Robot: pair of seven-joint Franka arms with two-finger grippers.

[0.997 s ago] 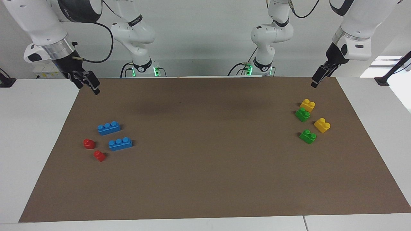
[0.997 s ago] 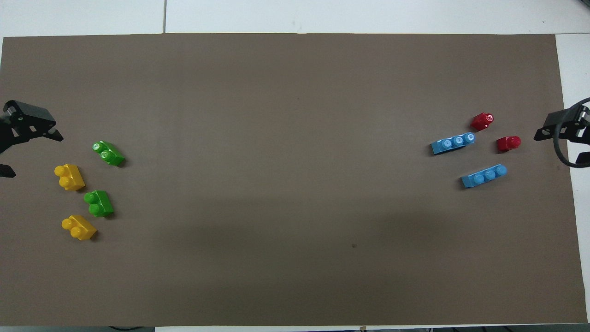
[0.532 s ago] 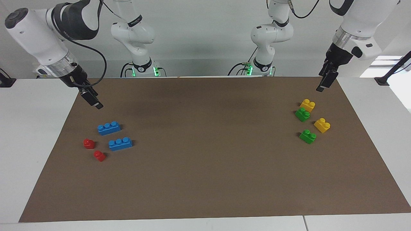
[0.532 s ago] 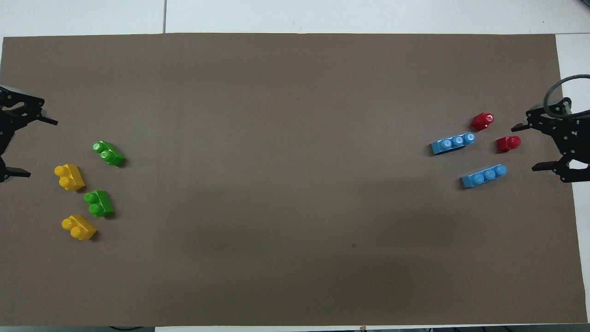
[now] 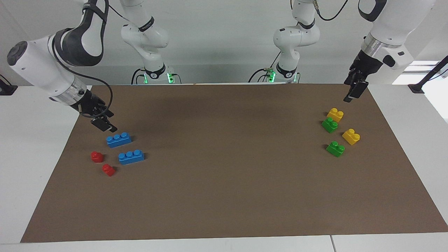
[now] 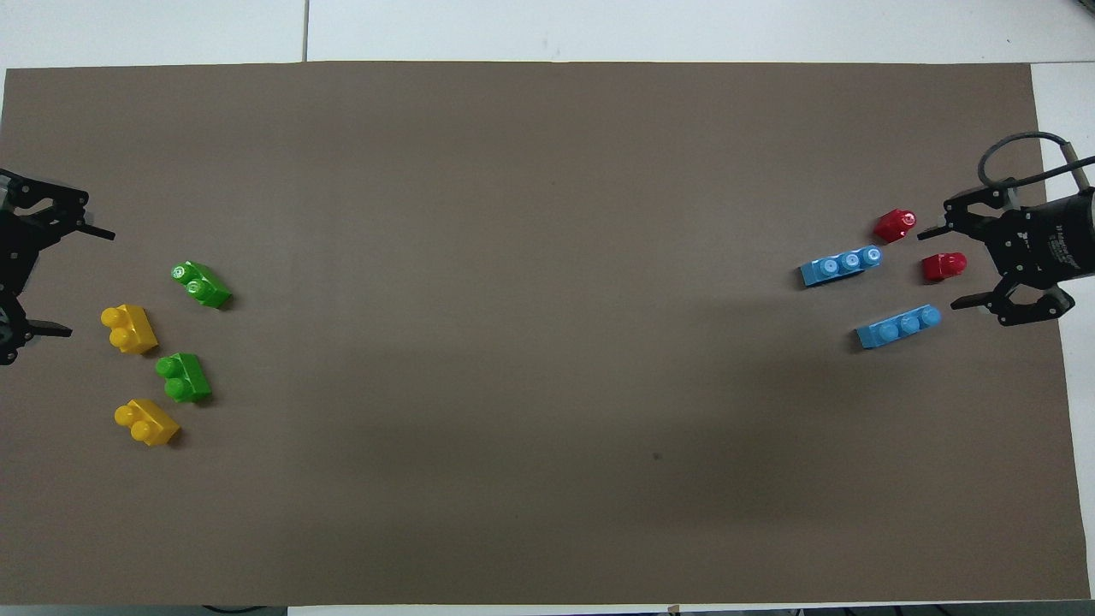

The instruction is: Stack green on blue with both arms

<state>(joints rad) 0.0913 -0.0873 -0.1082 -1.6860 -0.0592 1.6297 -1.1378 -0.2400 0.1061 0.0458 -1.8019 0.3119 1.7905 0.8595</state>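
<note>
A brown mat (image 5: 224, 196) covered most of the white worktop (image 5: 35, 147), with a plain pale wall past the arm bases.

The right pincer (image 6: 958, 267) hung high with its fingers spread wide and nothing between them, over the mat by the blue bricks at the right arm's end. The nearer blue brick (image 5: 119, 139) lay well below its tips, not touched; the farther blue brick (image 5: 131, 156) lay beside it, both long axes roughly along the worktop's length, studs up. Two red bricks (image 5: 97, 156) sat close by.

The left pincer (image 6: 51, 278), also spread wide and empty, hung over the mat's edge at the left arm's end. The nearer green brick (image 5: 329, 125) and the farther green brick (image 5: 335, 148) lay apart from it among two yellow bricks (image 5: 335, 114), skewed diagonally, studs up.
</note>
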